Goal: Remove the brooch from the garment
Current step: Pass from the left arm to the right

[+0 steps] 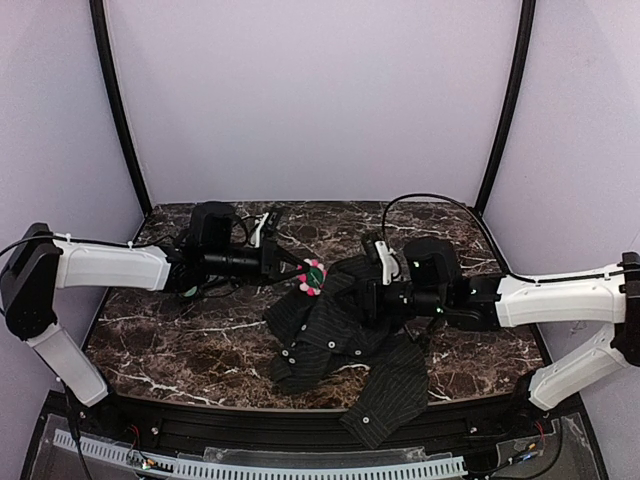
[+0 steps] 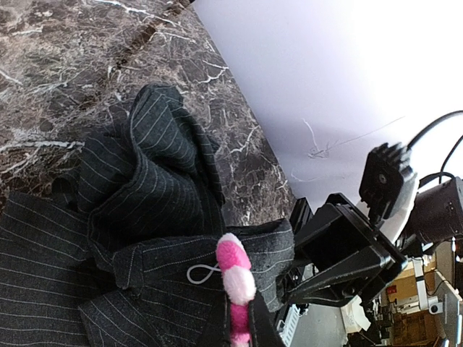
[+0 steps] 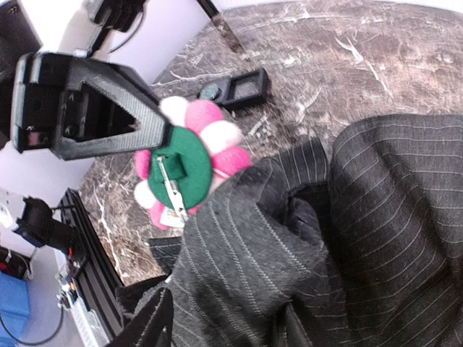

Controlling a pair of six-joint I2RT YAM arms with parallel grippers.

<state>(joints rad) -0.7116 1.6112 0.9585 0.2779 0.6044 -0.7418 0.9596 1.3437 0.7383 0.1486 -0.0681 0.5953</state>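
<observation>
Brooch (image 3: 189,163), fuzzy pink-and-white petals round a green felt back with a metal pin, is clamped in your left gripper's (image 1: 303,270) shut jaws at the garment's (image 3: 325,238) edge, above the table (image 1: 180,330). Pull-off looks underway; next, draw it clear. Whether your right gripper's (image 1: 368,296) jaws pinch the soft pinstriped cloth, I cannot tell.

The garment (image 3: 362,238) is matt pinstriped woven cloth, the brooch (image 3: 192,163) has fuzzy petals, a felt-like green back and a shiny metal clasp (image 3: 171,185), and the table (image 3: 376,58) is glossy, veined stone-look.
</observation>
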